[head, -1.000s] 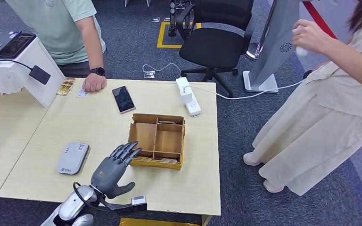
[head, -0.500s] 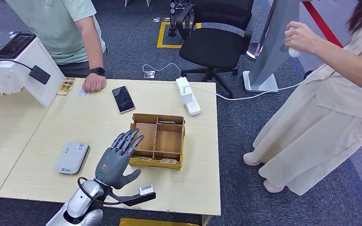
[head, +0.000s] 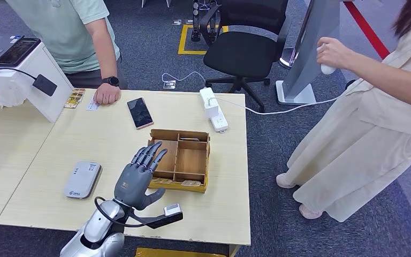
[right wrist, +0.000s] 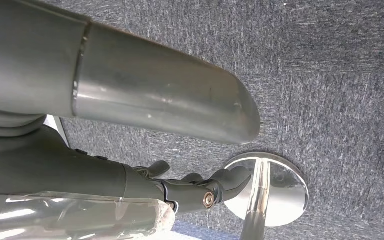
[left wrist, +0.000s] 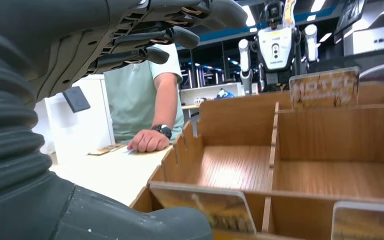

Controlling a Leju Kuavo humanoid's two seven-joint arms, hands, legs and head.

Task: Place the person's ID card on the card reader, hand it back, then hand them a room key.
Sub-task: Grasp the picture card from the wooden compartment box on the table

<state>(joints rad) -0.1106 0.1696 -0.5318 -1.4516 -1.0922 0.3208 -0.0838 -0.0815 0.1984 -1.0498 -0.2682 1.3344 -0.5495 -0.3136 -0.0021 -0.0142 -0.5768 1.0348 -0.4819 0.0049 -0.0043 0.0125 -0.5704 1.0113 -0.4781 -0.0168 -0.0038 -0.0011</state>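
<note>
Head view: the left robot hand (head: pixel 137 179), fingers spread and holding nothing, hovers at the near-left corner of the wooden divider box (head: pixel 180 159) on the tabletop (head: pixel 107 144); the ID card (head: pixel 92 105) lies far left by the person's hand (head: pixel 107 94); the card reader (head: pixel 82 179) sits near left.
Left wrist view: room key cards (left wrist: pixel 204 209) stand in the box's near compartments.
Right wrist view: the right robot hand (right wrist: pixel 190 187), fingers open with nothing in them, hangs above carpet (right wrist: pixel 330 85).

Dark grey-blue carpet (head: pixel 155 48) covers the floor. A pale wood surface (head: pixel 107 144) fills the left and centre, with a second one (head: pixel 0 155) butted against it at nine o'clock. A black office chair (head: pixel 243 53) stands at twelve o'clock beside a yellow floor marking (head: pixel 184 40). At one o'clock a grey kiosk stand (head: pixel 313 53) rises from a white base; a white cable (head: pixel 278 110) trails toward it.
</note>
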